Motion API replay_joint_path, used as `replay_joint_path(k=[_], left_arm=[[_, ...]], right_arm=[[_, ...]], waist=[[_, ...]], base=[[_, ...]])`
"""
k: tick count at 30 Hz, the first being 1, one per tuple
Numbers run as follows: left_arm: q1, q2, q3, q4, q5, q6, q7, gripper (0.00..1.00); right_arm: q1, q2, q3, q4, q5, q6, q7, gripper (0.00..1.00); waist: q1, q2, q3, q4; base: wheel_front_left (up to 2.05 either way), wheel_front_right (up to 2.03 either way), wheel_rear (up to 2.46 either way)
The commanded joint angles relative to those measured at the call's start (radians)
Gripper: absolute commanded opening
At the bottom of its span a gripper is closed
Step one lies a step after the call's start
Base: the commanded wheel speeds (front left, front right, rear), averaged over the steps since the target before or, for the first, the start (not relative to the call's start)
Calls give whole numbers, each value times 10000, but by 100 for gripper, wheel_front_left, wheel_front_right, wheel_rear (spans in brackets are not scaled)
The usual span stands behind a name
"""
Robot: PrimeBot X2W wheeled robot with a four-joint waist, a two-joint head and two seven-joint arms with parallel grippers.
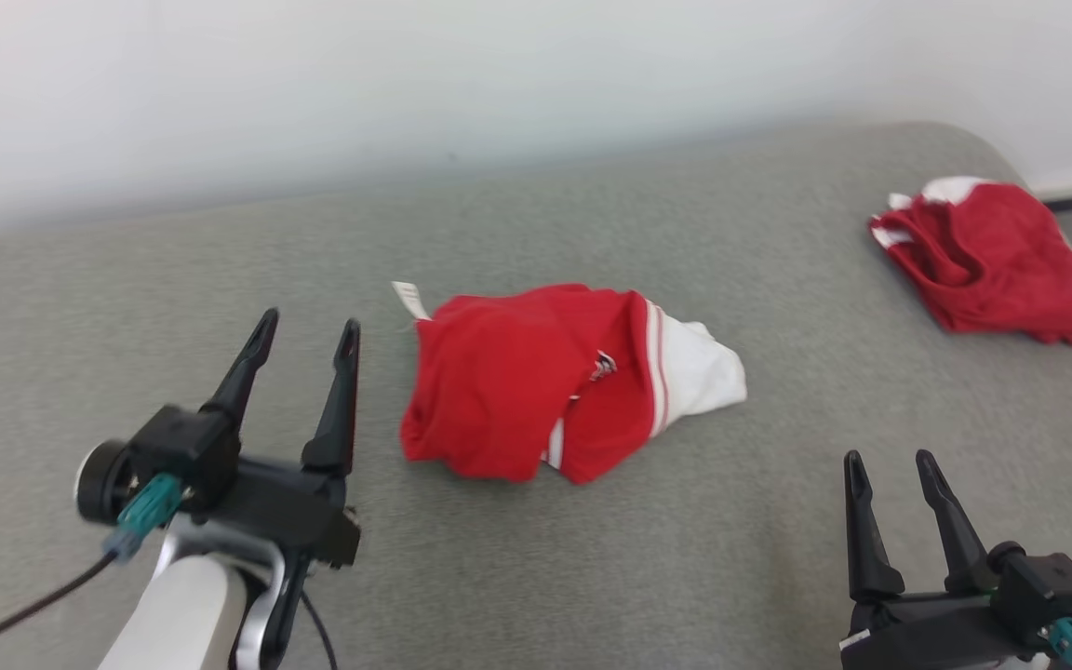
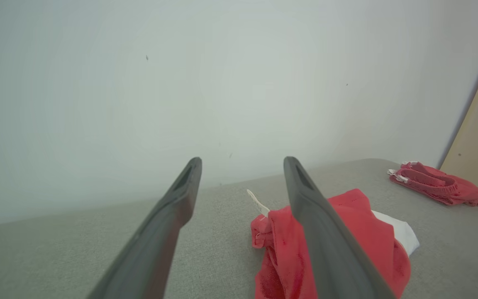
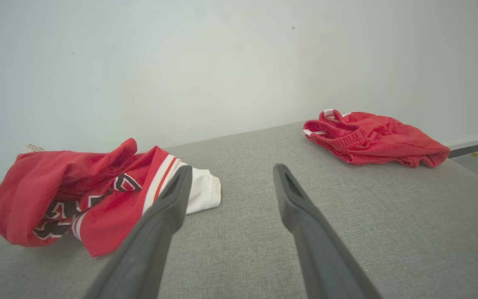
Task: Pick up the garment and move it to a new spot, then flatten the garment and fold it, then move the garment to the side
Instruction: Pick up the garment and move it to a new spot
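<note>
A crumpled red and white garment (image 1: 555,381) lies in a loose heap at the middle of the grey padded surface (image 1: 592,558), a white label sticking out at its far left; it also shows as the garment (image 2: 359,241) and the garment (image 3: 85,195) in the wrist views. My left gripper (image 1: 308,330) hovers just left of it, open, with nothing between its fingers (image 2: 172,207). My right gripper (image 1: 890,461) stands open at the near right, apart from the cloth, its fingers (image 3: 293,199) empty.
A second red garment (image 1: 992,256) with white trim lies bunched at the far right corner of the surface, seen too as that garment (image 3: 371,137). A pale wall (image 1: 499,84) runs along the far edge. The surface drops off at the right, past that corner.
</note>
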Motion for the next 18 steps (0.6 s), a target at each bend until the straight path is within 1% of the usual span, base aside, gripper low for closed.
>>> replay_joint_path(k=[1,9,13,18], left_arm=[[228,52,25,-73,-46,30,-60,100],[1484,620,528,-798,-233,366,-336,100],[2178,830,788,-1130,-260,523,-483,100],[3034,916,962,-1520,-266,635,-630,100]], right_arm=[[145,-43,-35,-62,-94,-19,25,100],[515,-38,-158,-415,-149,-19,295,100],[678,-48,-203,-516,-132,-20,383,100],[893,-44,-253,-672,-136,-19,448,100]], waist=[[0,1,-509,623],[0,1,-937,1401],[0,1,-1107,1589],[0,1,-1225,1728]], base=[[0,0,0],[0,0,0],[0,0,0],[0,0,0]])
